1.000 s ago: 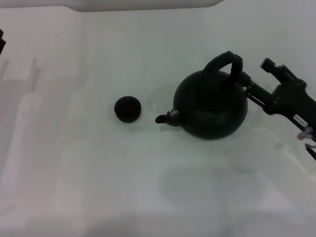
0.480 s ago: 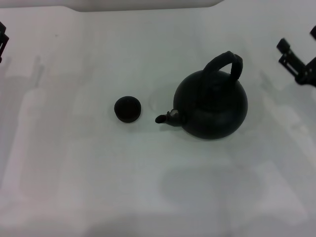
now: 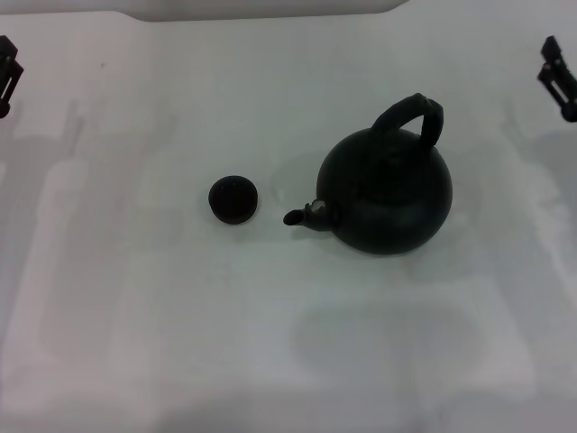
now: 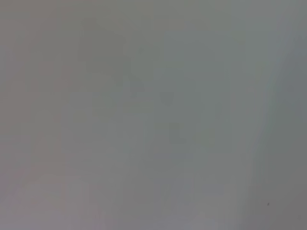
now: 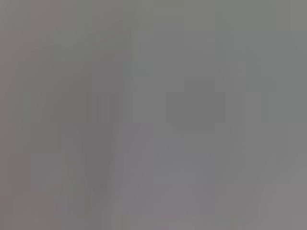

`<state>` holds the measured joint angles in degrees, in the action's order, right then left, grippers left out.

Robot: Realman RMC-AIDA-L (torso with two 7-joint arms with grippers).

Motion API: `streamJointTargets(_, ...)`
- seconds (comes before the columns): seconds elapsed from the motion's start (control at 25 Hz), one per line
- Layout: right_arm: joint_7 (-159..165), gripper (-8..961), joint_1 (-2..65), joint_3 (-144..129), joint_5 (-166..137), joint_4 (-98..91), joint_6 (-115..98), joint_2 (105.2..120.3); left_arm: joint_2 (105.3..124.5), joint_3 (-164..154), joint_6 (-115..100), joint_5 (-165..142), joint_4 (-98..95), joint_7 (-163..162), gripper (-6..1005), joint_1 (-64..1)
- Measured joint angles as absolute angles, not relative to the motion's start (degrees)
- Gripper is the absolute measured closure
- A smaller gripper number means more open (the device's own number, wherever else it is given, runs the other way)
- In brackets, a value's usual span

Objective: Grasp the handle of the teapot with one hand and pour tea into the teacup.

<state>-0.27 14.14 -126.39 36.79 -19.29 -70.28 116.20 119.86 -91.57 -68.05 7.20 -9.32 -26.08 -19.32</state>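
On the white worktop (image 3: 135,343) the black teapot (image 3: 388,194) stood upright, spout toward the small dark teacup (image 3: 233,199) just beside it, handle free. This fitted either before a pour or after. Left claw (image 3: 5,72) and right claw (image 3: 559,79) sat at the far edges, holding nothing; their spread I could not tell.

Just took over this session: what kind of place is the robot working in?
Probably a lab or test bench rather than a kitchen: a plain white table holding only a black teapot and a small black teacup, with the left gripper and right gripper at the far edges.
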Motion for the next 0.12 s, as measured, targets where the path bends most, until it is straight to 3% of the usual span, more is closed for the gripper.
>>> streamJointTargets(0.12,0.16,77,14.14,-128.38,41.43,-19.91,-70.23,116.19,119.88,-91.55,-67.92,7.21,-9.32,-26.02,198,-19.31)
